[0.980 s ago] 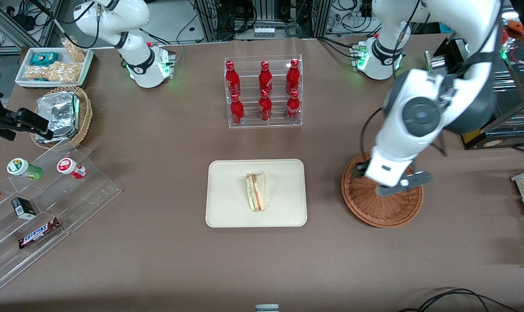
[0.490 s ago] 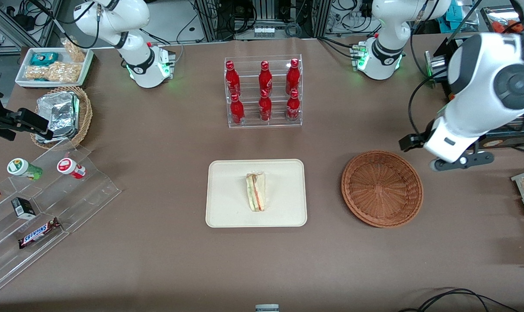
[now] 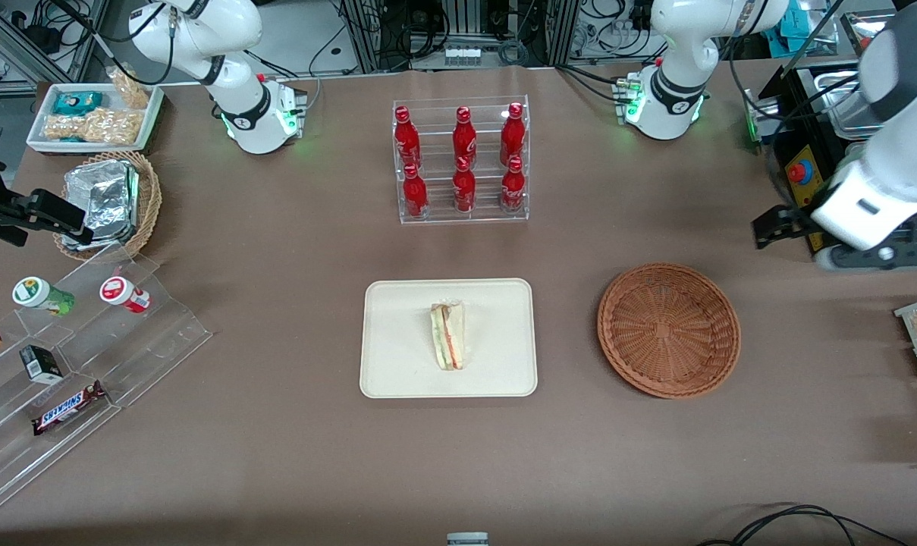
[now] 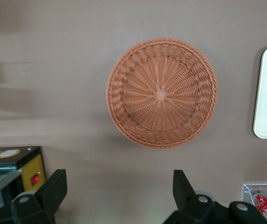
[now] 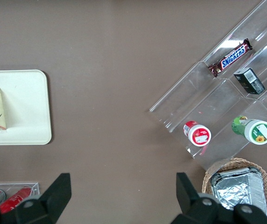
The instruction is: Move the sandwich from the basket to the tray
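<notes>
A brown table (image 3: 276,455) filled the scene, with the cream tray (image 3: 397,364) near its middle and the sandwich (image 3: 448,336) lying on it, while the reddish-brown basket (image 3: 669,330) sat at the tray's three o'clock in the front view, toward the working arm's end, with nothing in it. The gripper (image 4: 119,191) hung high above the table near that end, farther from the front camera than the basket, its two dark fingers (image 4: 54,186) spread wide apart and holding nothing
</notes>
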You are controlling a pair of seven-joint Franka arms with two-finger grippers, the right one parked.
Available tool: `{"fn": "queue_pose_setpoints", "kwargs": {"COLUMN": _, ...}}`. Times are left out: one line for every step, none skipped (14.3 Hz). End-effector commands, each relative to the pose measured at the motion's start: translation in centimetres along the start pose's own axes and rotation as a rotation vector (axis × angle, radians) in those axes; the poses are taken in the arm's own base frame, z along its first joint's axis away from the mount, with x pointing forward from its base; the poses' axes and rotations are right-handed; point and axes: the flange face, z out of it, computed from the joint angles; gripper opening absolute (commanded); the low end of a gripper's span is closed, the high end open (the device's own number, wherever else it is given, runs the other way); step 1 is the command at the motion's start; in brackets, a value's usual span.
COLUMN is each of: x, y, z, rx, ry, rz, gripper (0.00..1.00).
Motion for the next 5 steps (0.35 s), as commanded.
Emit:
{"fn": "queue_pose_setpoints", "kwargs": {"x": -0.45, "y": -1.61, "z": -2.71, "rx": -0.016, "ry": 0.054, "rz": -0.002, "gripper": 1.00}}
{"fn": "queue_pose_setpoints", "kwargs": {"x": -0.40, "y": -2.07, "z": -3.15, "rx": -0.016, "ry": 0.064, "rz": -0.010, "gripper": 1.00}}
{"fn": "queue_pose_setpoints", "kwargs": {"x": -0.40, "y": -2.07, "z": -3.22, "rx": -0.026, "ry": 0.066, "rz": -0.013, "gripper": 1.00}}
{"fn": "queue_pose_setpoints", "kwargs": {"x": -0.40, "y": -1.92, "z": -3.23, "rx": -0.041, "ry": 0.065, "rz": -0.013, "gripper": 1.00}}
{"fn": "queue_pose_setpoints", "kwargs": {"x": -0.32, "y": -1.94, "z": -3.05, "rx": -0.047, "ry": 0.061, "rz": -0.020, "gripper": 1.00}}
